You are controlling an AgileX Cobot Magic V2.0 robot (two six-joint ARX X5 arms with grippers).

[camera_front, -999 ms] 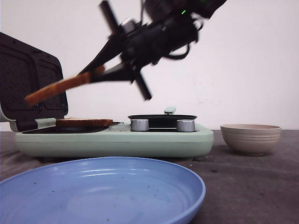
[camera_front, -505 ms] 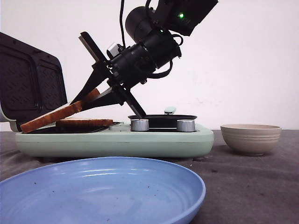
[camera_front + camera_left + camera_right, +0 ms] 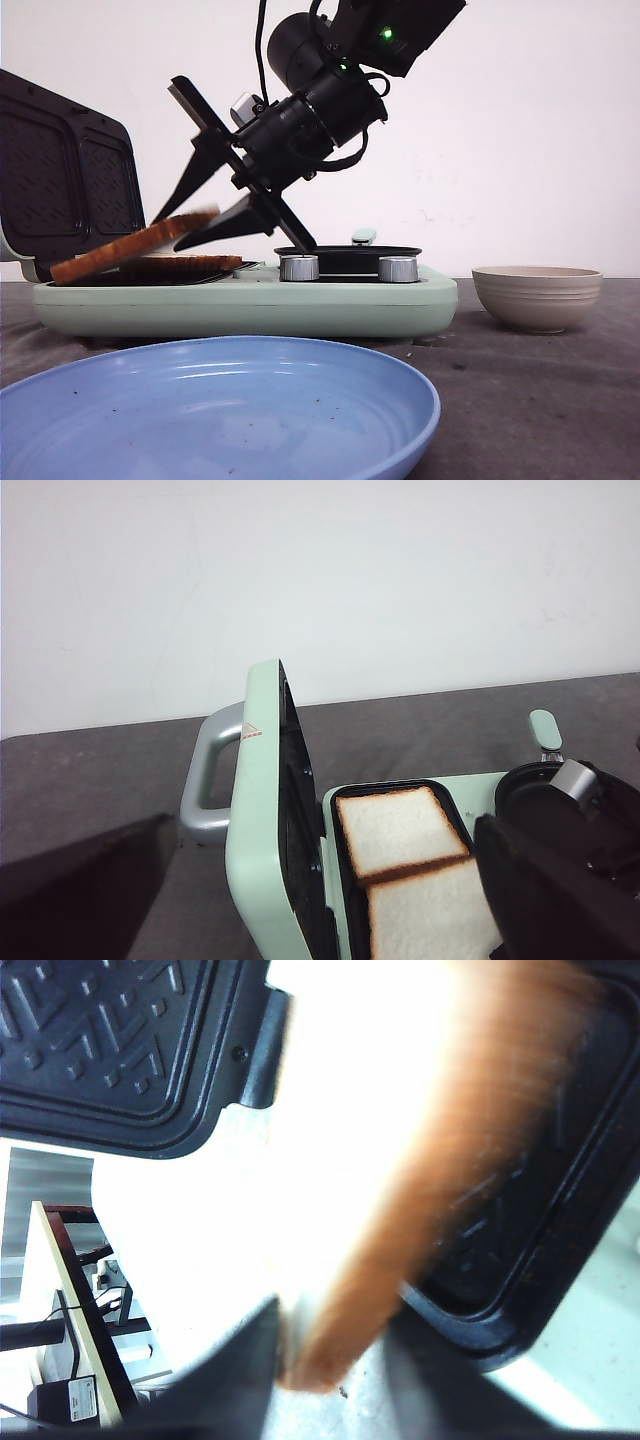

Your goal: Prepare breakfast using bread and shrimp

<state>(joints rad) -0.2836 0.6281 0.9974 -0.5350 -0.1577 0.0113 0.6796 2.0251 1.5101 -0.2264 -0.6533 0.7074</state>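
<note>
One bread slice [image 3: 180, 263] lies flat in the open sandwich maker [image 3: 250, 300]. A second bread slice [image 3: 125, 250] leans tilted over it, its far end low by the lid and its near end between my right gripper's [image 3: 165, 234] spread fingers. That end is blurred. In the left wrist view the flat slice [image 3: 395, 825] and the overlapping slice [image 3: 430, 910] both show. In the right wrist view the bread [image 3: 400, 1160] is a blur between my right gripper's [image 3: 335, 1340] parted fingers. My left gripper [image 3: 322, 825] is open and empty, held off beside the lid. No shrimp shows.
The sandwich maker's black lid [image 3: 70, 190] stands upright at the left. A small black pan [image 3: 347, 255] sits on its right half behind two knobs. A beige bowl [image 3: 537, 295] stands at the right, its inside hidden. A blue plate [image 3: 220, 400] lies in front.
My right gripper came down with the tilted slice to the sandwich maker. Its jaws have now spread, and the slice's near end has dropped lower toward the flat slice.
</note>
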